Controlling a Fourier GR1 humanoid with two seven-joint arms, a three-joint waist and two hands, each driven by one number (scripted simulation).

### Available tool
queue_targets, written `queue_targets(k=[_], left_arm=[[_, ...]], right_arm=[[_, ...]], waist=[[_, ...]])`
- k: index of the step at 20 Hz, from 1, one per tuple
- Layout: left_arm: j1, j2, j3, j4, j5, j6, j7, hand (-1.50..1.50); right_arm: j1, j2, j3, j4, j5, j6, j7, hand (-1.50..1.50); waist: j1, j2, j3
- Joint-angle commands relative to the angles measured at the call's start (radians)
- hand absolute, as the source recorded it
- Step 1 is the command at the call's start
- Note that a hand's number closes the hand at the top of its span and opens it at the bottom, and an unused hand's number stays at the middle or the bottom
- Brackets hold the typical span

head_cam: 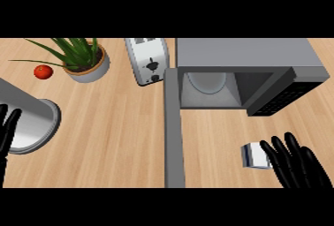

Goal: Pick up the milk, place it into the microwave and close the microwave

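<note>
Head view shows the robot's right hand (301, 170) low over the pale wooden worktop (111, 132), its black fingers straight and spread, gripping nothing. The small white-and-grey milk carton (254, 155) stands on the worktop just left of those fingers; whether they touch it I cannot tell. Ahead of the right hand, farther from the robot, sits the grey box-shaped microwave (244, 50) with its cavity exposed and a pale round turntable (207, 81) inside. Its long grey door (173, 132) is swung fully open and runs towards the robot, well to the left of the hand, beyond the milk. The left hand (5, 132) rests at the view's left edge, fingers up and straight, holding nothing. Ahead of it and to its right are a small red round fruit (43, 71), a green spiky plant in a tan pot (83, 59) and a white two-slot toaster (147, 59), which stands just left of the microwave.
</note>
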State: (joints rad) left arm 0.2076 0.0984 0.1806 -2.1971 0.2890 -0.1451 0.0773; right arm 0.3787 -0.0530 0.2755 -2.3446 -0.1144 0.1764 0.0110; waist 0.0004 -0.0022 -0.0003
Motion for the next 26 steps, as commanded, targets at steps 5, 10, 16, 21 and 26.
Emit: queue_targets(k=[5,10,16,21,26], left_arm=[[0.065,-0.047,-0.014,0.0,-0.019,-0.051,-0.067,-1.5],[0.103,-0.031,0.04,0.007,0.047,-0.114,-0.084,-1.5],[0.205,-0.06,0.045,-0.089,0.037,-0.138,-0.075,-1.5],[0.192,-0.074,0.03,-0.127,0.047,-0.137,-0.026,-1.5],[0.164,-0.034,0.118,-0.078,0.114,-0.158,-0.023,-1.5]], right_arm=[[0.001,-0.004,-0.114,0.11,0.011,-0.015,-0.067,-1.5],[-0.053,0.0,-0.17,0.218,-0.004,-0.014,-0.099,-1.5],[-0.077,-0.022,-0.272,0.456,0.008,0.018,-0.256,-1.5],[-0.165,-0.027,-0.322,0.602,0.016,0.009,-0.279,-1.5],[-0.064,-0.049,-0.364,0.671,0.026,0.068,-0.437,-1.5]], waist=[[-0.001,0.001,0.0],[0.001,0.002,0.0],[0.006,0.001,0.001],[0.006,0.002,0.001],[0.001,0.001,0.0]])
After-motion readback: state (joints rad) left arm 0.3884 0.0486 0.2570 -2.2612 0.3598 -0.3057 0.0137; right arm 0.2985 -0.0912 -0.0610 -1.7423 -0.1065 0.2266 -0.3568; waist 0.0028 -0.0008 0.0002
